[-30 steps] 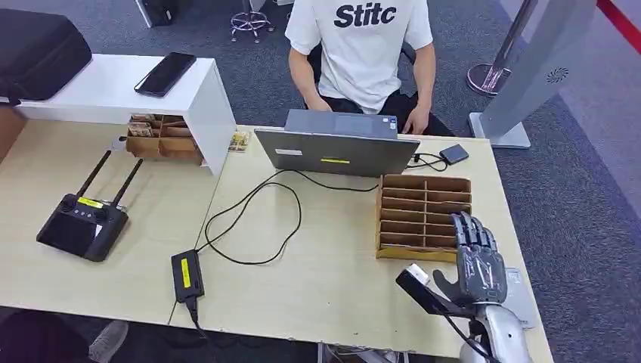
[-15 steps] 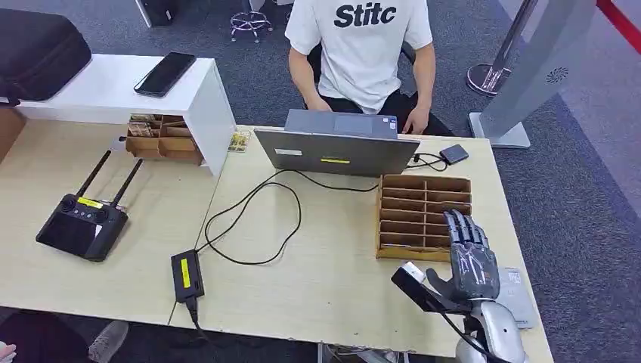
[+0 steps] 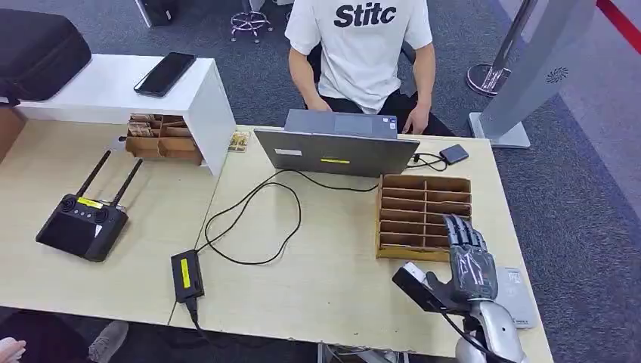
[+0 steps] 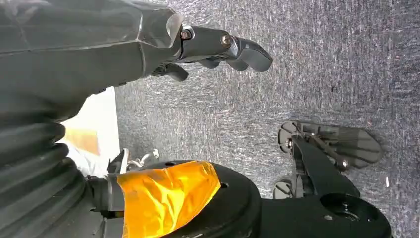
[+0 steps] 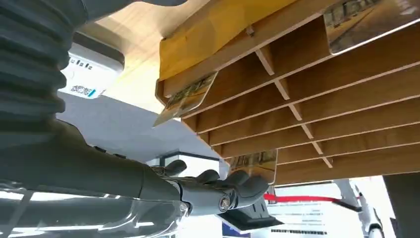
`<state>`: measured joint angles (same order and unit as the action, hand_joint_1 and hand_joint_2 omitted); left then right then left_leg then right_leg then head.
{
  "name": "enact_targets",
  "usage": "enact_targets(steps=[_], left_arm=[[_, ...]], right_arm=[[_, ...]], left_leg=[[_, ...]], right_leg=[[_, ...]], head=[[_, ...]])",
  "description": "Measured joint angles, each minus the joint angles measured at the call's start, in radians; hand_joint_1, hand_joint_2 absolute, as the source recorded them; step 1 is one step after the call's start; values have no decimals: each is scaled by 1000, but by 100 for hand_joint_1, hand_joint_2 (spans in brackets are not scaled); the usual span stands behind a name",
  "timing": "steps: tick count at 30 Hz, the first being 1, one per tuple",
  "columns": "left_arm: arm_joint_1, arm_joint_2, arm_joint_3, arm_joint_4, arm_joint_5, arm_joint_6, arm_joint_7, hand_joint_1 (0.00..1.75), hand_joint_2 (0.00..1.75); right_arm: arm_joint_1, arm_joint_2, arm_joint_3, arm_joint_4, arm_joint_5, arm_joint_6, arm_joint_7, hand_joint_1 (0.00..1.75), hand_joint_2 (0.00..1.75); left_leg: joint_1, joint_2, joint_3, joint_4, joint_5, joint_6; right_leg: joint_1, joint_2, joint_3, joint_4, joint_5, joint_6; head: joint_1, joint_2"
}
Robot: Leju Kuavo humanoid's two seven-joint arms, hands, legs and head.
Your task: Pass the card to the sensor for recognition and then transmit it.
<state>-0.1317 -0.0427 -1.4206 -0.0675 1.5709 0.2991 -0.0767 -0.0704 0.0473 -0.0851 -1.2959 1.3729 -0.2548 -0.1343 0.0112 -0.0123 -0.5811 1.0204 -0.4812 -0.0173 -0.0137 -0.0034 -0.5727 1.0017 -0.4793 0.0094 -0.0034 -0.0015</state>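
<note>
Wooden card rack (image 3: 423, 215) sits right of centre; right hand (image 3: 470, 261), fingers (image 3: 461, 231) spread and empty, overlaps its lower right corner.

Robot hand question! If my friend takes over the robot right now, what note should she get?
Right robot hand: raised over the table at the near end of the wooden card rack, fingers apart, holding nothing.
Left robot hand: hanging down over the grey carpet, holding nothing.
Cards: several cards sit in the rack's slots, seen close up in the right wrist view. A flat grey device, possibly the sensor, lies on the table by the right robot hand.
Done: no card picked yet.
Left: take a card from the rack, pass it to the sensor, then hand it on.
</note>
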Motion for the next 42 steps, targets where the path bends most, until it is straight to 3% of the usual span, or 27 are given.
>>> enact_targets(steps=[30,32,39,40,42], left_arm=[[0,6,-6,0,0,0,0,0,175],[0,6,-6,0,0,0,0,0,175],[0,7,-6,0,0,-3,0,0,175],[0,7,-6,0,0,-3,0,0,175],[0,7,-6,0,0,-3,0,0,175]], right_arm=[[-41,-1,-32,70,-8,3,3,0,175],[-42,-1,-33,71,-8,3,3,54,175],[-47,-1,-43,73,-8,5,3,54,175],[-48,-1,-45,74,-8,5,3,126,175],[-49,-1,-46,74,-8,5,3,148,175]], left_leg=[[0,0,0,0,0,0],[0,0,0,0,0,0],[0,0,0,0,0,0],[0,0,0,0,0,0],[0,0,0,0,0,0]], right_leg=[[0,0,0,0,0,0],[0,0,0,0,0,0],[0,0,0,0,0,0],[0,0,0,0,0,0],[0,0,0,0,0,0]], head=[[0,0],[0,0],[0,0],[0,0],[0,0]])
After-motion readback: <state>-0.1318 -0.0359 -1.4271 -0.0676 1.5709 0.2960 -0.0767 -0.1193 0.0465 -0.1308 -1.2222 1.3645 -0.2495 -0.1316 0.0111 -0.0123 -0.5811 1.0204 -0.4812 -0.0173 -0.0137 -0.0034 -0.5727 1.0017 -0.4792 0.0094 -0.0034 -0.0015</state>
